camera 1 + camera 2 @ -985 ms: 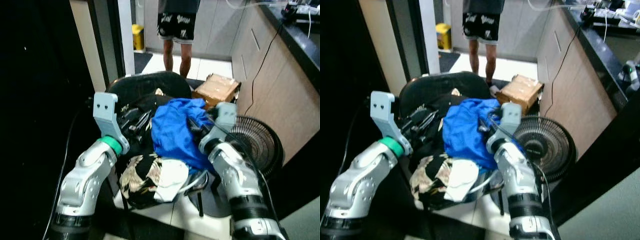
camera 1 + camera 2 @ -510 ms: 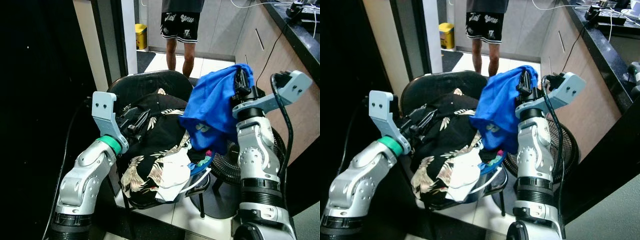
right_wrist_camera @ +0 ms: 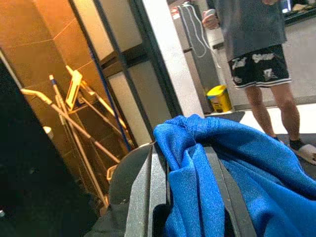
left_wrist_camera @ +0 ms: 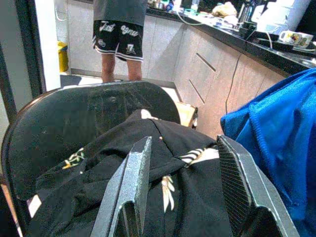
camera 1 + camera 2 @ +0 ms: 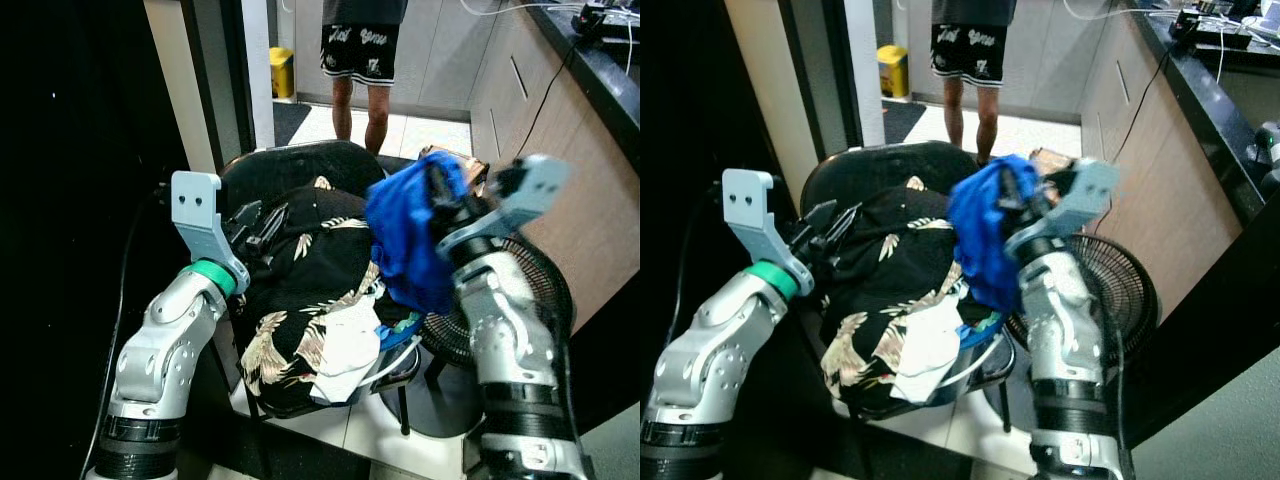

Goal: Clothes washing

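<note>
My right gripper (image 3: 185, 192) clamps the blue knit garment (image 5: 410, 235) above the black chair (image 5: 290, 170), left gripper (image 4: 185, 192) spread wide, holding nothing

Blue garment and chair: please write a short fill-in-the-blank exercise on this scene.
1. The right gripper is shut on the ____ garment.
2. The black floral clothes lie on a black ____.
3. The left gripper hovers, fingers ____, over those clothes.
4. The fan stands on the robot's ____ side.

Answers: blue; chair; open; right

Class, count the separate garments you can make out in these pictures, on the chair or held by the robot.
3: a blue garment held up by the right gripper; a black floral garment on the chair; a white garment at the pile's front. Others may be buried.
</note>
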Controlling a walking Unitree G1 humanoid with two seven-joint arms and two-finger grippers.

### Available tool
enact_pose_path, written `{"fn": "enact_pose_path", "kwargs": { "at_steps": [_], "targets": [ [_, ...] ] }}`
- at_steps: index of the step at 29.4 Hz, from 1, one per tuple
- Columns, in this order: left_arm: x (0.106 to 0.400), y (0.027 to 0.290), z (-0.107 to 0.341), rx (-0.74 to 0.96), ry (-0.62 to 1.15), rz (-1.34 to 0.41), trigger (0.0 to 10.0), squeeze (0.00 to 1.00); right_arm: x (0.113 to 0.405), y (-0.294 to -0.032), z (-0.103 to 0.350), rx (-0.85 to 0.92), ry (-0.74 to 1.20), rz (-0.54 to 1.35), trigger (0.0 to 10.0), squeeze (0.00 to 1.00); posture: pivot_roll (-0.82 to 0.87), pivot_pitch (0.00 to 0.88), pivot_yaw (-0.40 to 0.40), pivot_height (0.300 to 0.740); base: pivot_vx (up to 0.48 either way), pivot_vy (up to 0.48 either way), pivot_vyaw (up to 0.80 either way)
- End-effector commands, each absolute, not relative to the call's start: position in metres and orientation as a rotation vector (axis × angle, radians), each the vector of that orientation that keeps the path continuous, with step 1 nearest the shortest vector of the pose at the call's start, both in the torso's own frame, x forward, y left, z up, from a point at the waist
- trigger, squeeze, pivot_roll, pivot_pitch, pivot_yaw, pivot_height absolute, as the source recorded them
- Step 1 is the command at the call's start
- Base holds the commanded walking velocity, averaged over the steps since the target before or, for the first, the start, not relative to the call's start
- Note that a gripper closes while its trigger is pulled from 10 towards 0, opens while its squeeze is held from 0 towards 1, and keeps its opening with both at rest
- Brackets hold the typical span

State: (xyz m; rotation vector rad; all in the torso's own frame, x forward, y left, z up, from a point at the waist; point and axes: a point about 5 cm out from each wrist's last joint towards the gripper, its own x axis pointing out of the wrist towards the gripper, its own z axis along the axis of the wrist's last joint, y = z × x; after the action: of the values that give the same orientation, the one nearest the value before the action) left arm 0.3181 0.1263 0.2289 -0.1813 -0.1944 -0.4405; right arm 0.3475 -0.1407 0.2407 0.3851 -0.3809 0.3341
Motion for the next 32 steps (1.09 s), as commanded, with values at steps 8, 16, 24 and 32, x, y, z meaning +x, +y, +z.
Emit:
{"fn": "enact_pose_path", "kwargs": {
  "at_steps": [8, 16, 24, 32],
  "targets": [
    [0.318, 0.127, 0.229, -0.174, -0.201, -0.430, 10.0, 0.00, 0.346, -0.144, 0.236, 0.349, -0.357, 0.289, 10.0, 0.00, 0.12, 0.021, 0.073, 0.740, 0.000, 0.000, -0.50],
    [0.317, 0.125, 0.227, -0.167, -0.195, -0.447, 10.0, 0.00, 0.347, -0.152, 0.234, 0.379, -0.352, 0.260, 10.0, 0.00, 0.12, 0.021, 0.074, 0.740, 0.000, 0.000, -0.80],
    [0.316, 0.122, 0.225, -0.163, -0.186, -0.471, 10.0, 0.00, 0.345, -0.155, 0.220, 0.693, -0.307, 0.388, 10.0, 0.00, 0.12, 0.022, 0.077, 0.740, 0.000, 0.000, -0.80],
    [0.315, 0.119, 0.224, -0.160, -0.182, -0.493, 10.0, 0.00, 0.328, -0.169, 0.206, 1.108, -0.389, 0.565, 10.0, 0.00, 0.12, 0.022, 0.077, 0.740, 0.000, 0.000, -0.80]
  ]
}}
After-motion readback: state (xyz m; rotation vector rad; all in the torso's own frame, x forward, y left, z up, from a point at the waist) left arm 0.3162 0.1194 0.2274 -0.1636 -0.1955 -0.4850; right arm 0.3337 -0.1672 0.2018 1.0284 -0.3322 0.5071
